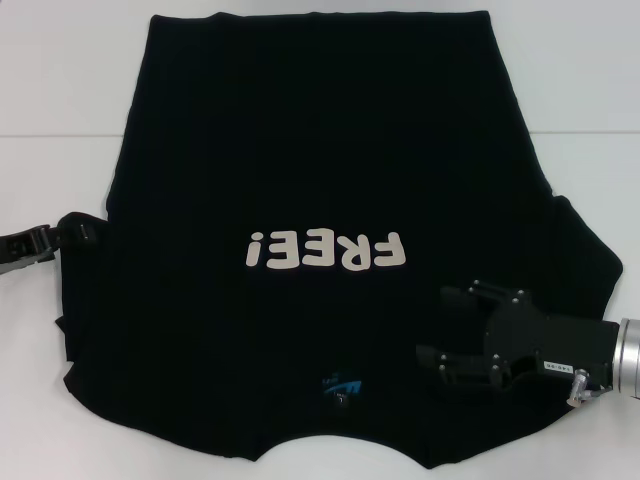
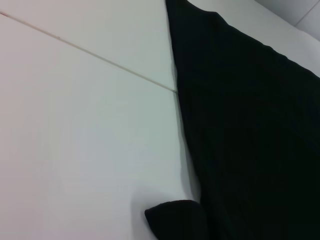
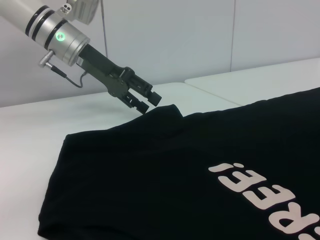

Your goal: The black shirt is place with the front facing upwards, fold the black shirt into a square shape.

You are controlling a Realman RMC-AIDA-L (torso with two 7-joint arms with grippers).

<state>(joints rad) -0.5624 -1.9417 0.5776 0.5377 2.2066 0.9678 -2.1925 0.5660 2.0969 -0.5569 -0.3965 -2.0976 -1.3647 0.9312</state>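
Black shirt [image 1: 330, 150] lies spread flat on your white desk [image 1: 60, 60], print side up, with the cream "FREE!" lettering [image 1: 326, 250] near the middle and the small blue neck mark [image 1: 340, 387] toward your body. Its near edge is visible at the bottom of the head view. Your left hand [image 1: 85, 232] sits at the shirt's left sleeve edge; from the right wrist view [image 3: 150, 102] its fingers look open at a raised fold of the cloth there, though black on black makes the contact hard to read. Your left wrist view shows only the shirt's side edge [image 2: 250, 130] and a seam in the desk [image 2: 90, 55]. Your right hand [image 1: 432, 320] hovers over the shirt's right side near the collar, fingers spread apart, grasping nothing.
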